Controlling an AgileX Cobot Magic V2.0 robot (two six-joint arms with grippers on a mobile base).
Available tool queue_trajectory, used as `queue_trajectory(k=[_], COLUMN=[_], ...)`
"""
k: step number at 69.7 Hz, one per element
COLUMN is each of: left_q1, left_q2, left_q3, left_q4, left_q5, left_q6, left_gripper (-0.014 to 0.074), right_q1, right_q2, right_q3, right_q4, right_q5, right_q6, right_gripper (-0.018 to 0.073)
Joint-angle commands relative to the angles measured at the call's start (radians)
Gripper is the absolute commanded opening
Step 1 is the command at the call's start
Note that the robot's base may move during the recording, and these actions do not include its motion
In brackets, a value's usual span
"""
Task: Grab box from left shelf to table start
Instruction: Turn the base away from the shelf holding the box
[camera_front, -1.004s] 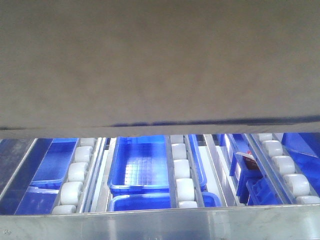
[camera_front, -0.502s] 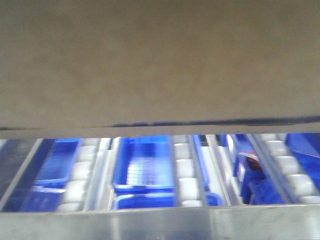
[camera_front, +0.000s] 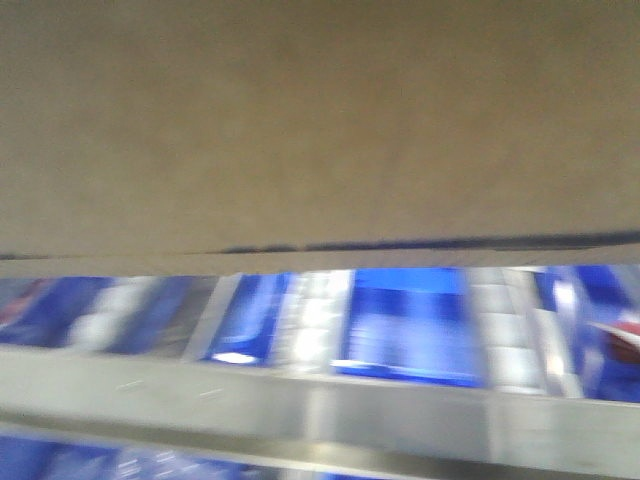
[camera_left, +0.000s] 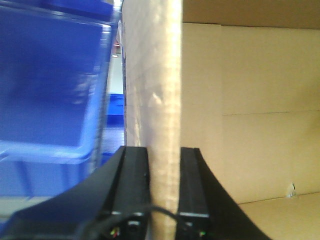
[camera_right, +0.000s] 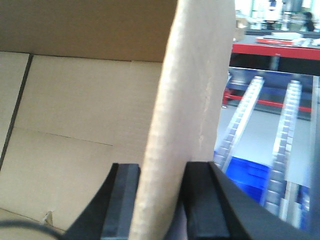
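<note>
Left gripper (camera_left: 164, 156): clenched on the upright side wall of the box (camera_left: 152, 75), one black finger on each face of the cardboard.
Right gripper (camera_right: 162, 172): likewise clamped on the box's opposite wall, which bows a little above the fingers.
Box: held between both arms, its open inside toward the wrist cameras. In the front view its brown face fills everything above the shelf.
Step in hand: judged to be the carry off the left shelf (camera_front: 320, 410). The front view is streaked sideways, so the rig looks to be turning.
Beside the box: near blue bin (camera_left: 50, 90) just off the left-gripped wall, the tightest side.
Below the box: the shelf's shiny front rail, apart from the box's lower edge, with a band of open room between.
Beyond the box: blue bins (camera_front: 405, 325) and roller tracks (camera_right: 245, 117), blurred.
Table: not in view.
Next move: hold both grips even, carry the box's lower edge clear of the rail, then swing toward the table.
</note>
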Motion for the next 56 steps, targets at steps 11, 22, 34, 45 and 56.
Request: queue_trajectory(k=[11,22,34,45,56], left_q1=[-0.017,-0.017,-0.017,-0.017,-0.017], left_q2=[0.009,0.009,0.009,0.009,0.009], left_q3=[-0.036,-0.036,-0.036,-0.036,-0.036], left_q4=[0.022,0.022,0.022,0.022,0.022], left_q5=[-0.140,-0.140,-0.140,-0.140,-0.140], left_q6=[-0.012,-0.012,-0.012,-0.012,-0.012], left_gripper=[-0.0099,-0.0099,-0.0099,-0.0099,-0.0099], right_q1=[-0.002,-0.002,-0.002,-0.002,-0.002], right_q2=[0.023,0.023,0.023,0.023,0.023], right_q3=[-0.026,-0.026,-0.026,-0.026,-0.026], right_q4=[-0.087,-0.087,-0.087,-0.087,-0.087], right_q5=[-0.111,-0.111,-0.111,-0.111,-0.111], right_q6=[-0.013,-0.013,-0.013,-0.013,-0.013], right_gripper=[0.0060,0.0060,0.0060,0.0060,0.0060])
